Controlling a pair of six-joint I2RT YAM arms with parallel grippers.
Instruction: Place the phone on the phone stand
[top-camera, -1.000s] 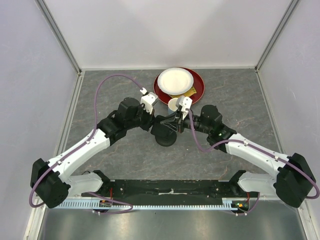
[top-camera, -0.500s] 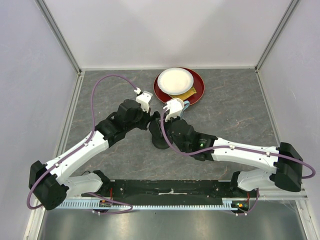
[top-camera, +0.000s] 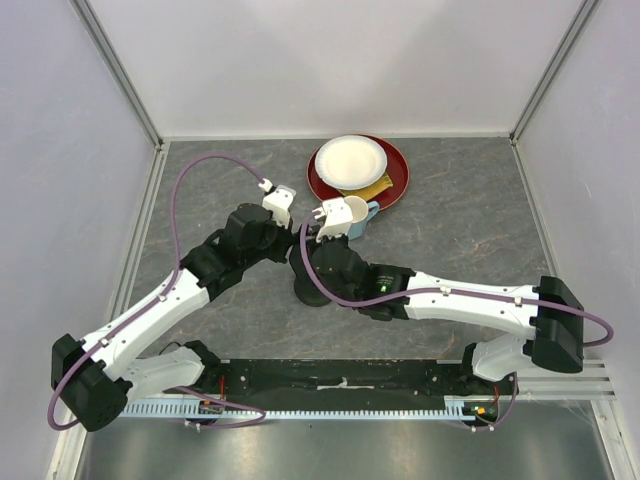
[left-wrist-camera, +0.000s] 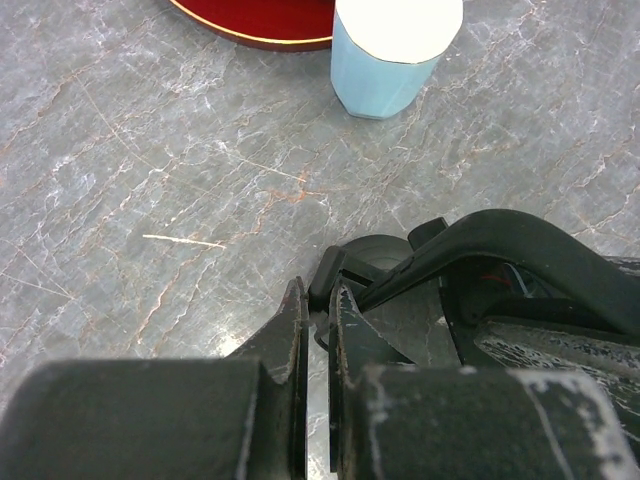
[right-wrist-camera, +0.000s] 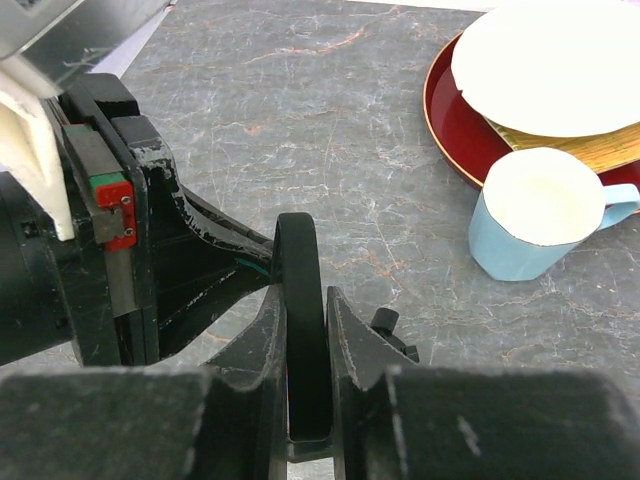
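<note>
Right gripper (right-wrist-camera: 303, 308): clamped on the phone (right-wrist-camera: 298, 262), which we see edge-on and upright between its fingers, lower centre of the right wrist view.
Left gripper (left-wrist-camera: 318, 297): fingers narrow, with only a slim gap. We cannot tell whether they pinch anything.
Stand (left-wrist-camera: 378, 252): centre of the left wrist view, just beyond the left fingertips and partly hidden by the right gripper.
Mug (right-wrist-camera: 528, 228): blue, at right, just beside the red plate (right-wrist-camera: 452, 112).
Bowl (right-wrist-camera: 560, 60): white, on the plate.

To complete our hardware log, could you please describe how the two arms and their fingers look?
The left arm and right arm have white shells, black joints and a looping purple cable each. Their fingers are black, with scuffed, paint-worn edges.
</note>
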